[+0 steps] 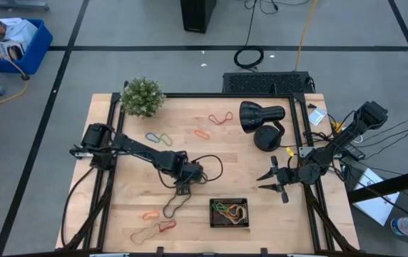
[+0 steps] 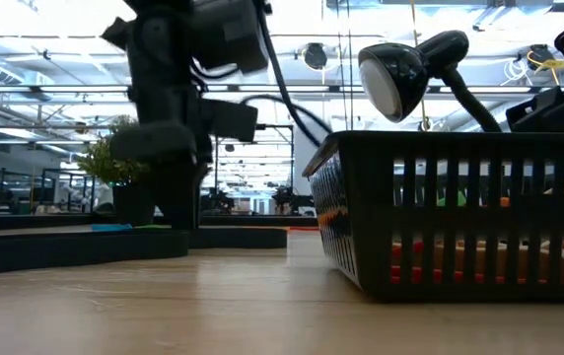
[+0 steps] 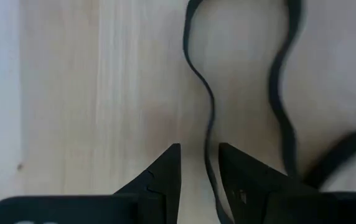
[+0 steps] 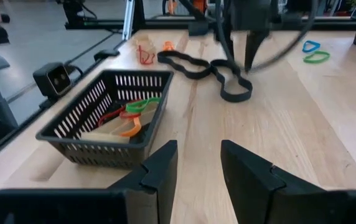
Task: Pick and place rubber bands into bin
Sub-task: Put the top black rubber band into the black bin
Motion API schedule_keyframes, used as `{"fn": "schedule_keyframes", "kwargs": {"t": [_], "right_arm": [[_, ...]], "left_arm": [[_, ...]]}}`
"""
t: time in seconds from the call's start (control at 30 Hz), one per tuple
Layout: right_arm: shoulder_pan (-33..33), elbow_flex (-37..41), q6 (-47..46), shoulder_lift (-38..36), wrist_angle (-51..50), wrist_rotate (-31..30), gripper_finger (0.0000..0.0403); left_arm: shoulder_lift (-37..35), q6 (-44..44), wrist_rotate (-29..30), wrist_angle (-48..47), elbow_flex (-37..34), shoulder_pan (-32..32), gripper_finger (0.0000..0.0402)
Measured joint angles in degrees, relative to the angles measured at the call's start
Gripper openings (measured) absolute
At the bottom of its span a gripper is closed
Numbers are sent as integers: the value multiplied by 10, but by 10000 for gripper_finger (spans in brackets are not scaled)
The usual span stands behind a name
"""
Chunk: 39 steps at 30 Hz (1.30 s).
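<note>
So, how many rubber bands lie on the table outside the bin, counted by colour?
red bands: 2
orange bands: 2
blue band: 1
green band: 1
tan band: 1
black loop: 1
Total: 8 outside the bin

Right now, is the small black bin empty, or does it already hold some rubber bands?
Not empty. The bin holds several rubber bands: green, red and orange loops lie inside in the right wrist view.

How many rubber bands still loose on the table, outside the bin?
8 visible: black under left hand, orange, tan, red, blue, green, orange, red. Others may hide.
</note>
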State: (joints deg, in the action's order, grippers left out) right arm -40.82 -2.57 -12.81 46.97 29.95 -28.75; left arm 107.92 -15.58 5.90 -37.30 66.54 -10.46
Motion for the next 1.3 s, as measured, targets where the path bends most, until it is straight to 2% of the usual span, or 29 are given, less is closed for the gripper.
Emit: {"fn": "schedule_keyframes", "kwargs": {"t": [0.27,0.37,0.5,0.53,0.8,1.07,1.3], "right_arm": [[0,0,0,2,-3,0,118],[0,0,0,2,-4,0,119],[0,0,1,2,-5,0,116],[0,0,1,2,-5,0,115],[0,0,1,2,-7,0,118],[0,0,1,2,-7,0,117],[0,0,1,2,-15,0,117]], "left_arm": [[17,5,-14,5,2,4,108],[15,12,-14,6,2,2,78],[15,48,-15,9,1,-3,14],[15,51,-14,10,1,-3,10],[13,67,-11,-20,15,-11,6],[-24,80,35,-94,75,-22,4],[-55,129,24,-90,143,-42,4]]}}
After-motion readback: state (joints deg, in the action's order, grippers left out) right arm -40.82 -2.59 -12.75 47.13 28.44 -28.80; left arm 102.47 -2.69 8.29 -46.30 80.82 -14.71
